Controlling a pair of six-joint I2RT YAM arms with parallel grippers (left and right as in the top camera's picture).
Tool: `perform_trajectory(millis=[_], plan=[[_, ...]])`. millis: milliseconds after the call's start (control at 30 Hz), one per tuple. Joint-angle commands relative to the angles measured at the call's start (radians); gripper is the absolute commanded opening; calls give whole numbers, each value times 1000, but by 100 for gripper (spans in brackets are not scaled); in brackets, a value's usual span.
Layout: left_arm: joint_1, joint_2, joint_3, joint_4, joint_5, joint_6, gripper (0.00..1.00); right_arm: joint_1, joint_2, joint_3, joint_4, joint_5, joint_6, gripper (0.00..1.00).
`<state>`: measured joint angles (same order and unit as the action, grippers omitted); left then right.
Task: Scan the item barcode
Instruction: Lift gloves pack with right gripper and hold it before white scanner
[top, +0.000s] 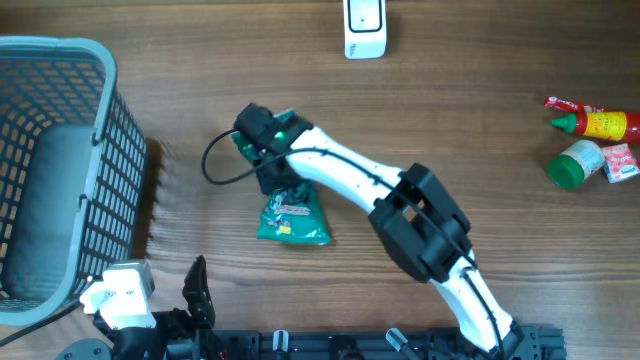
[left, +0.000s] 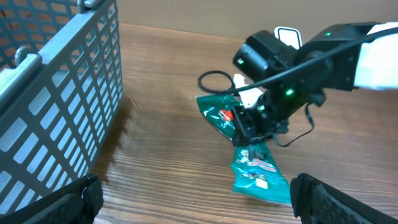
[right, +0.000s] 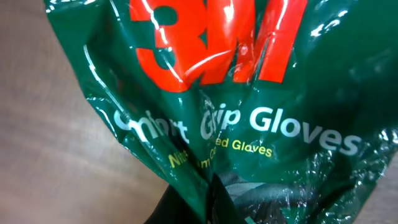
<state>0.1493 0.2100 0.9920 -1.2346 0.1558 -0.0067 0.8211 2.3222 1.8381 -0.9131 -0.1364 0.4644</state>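
The green glove packet (top: 291, 216) lies near the middle of the wood table (top: 480, 90). It is well to the right of the big gray basket (top: 120, 150), and the two do not touch. The right gripper (top: 275, 178) reaches across the table and is pinched tight on the middle of the packet. The bag is all crinkled where the gripper squeezes it. The low end of the packet rests on the wood. The top end sticks out on the far side of the gripper. Up close, in the right wrist view, the shiny bag fills almost everything. It has big red letters "3M" and white words "Grip Gloves" on it. Two dark fingers poke in at the bottom, right against the bag. The left gripper (left: 196, 193) hangs high at the near edge of the table, next to the basket. Its two black fingers (left: 74, 202) are spread far apart and hold nothing. The white scanner (top: 364, 28) sits at the far edge of the table, well apart from the packet. Far off to the right are a red sauce bottle (top: 595, 123), a jar with a green lid (top: 572, 166) and a small sachet (top: 620, 162), all close together.
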Motion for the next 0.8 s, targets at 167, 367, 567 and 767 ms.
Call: perform_trajectory(millis=[167,367,567,767], plan=[[5,-6,1,3,12,-13,100,-222,-147,-20,-140,-862,-528,4],[5,-6,1,3,12,-13,100,-294,-147,-39,-298,-1083,-895,5],[5,-6,1,3,12,-13,100,-292,-147,-66,-394,-1192,-1252,5],[5,-6,1,3,11,-13,100,-292,-147,-66,-420,-1312,-1435,5]])
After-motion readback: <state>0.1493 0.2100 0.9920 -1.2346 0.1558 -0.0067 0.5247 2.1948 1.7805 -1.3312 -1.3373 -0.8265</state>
